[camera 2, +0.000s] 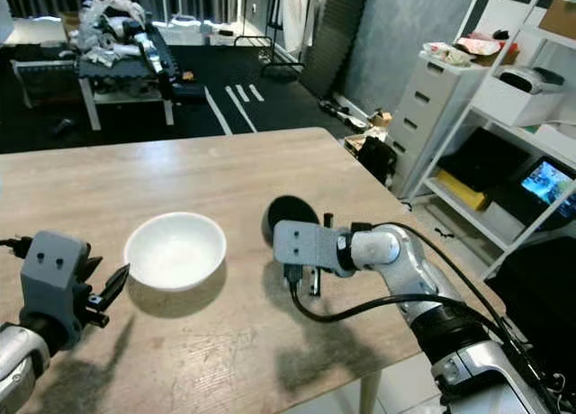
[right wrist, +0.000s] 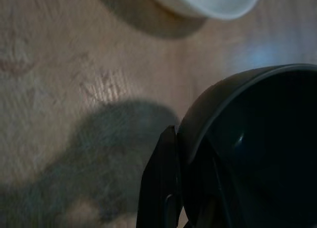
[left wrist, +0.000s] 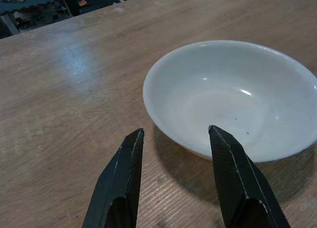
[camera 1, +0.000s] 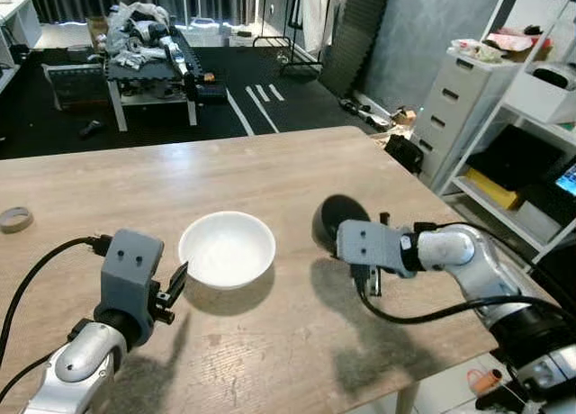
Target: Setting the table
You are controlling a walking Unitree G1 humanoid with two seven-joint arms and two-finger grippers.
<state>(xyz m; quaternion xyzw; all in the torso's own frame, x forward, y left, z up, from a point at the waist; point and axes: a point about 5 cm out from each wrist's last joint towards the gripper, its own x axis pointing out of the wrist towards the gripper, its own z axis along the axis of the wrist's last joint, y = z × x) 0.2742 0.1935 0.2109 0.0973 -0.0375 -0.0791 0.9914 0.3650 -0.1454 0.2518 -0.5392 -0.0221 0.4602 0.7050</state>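
Two bowls: right gripper (right wrist: 198,188) clamped over black bowl (right wrist: 257,139) rim (for carrying); left gripper (left wrist: 176,139) spread beside white bowl (camera 1: 227,248), apparently released.

Even overhead light cast soft shadows on the desk (camera 1: 270,171); the right wrist view was dim and blurred.

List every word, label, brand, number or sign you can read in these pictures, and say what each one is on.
No text can be read.
Round white ceramic bowl: unmarked.
Round black bowl, clamped by the right gripper: unmarked.
Grey housing of the left gripper: unmarked.
Lit screen on the white shelf unit: too small and blurred.
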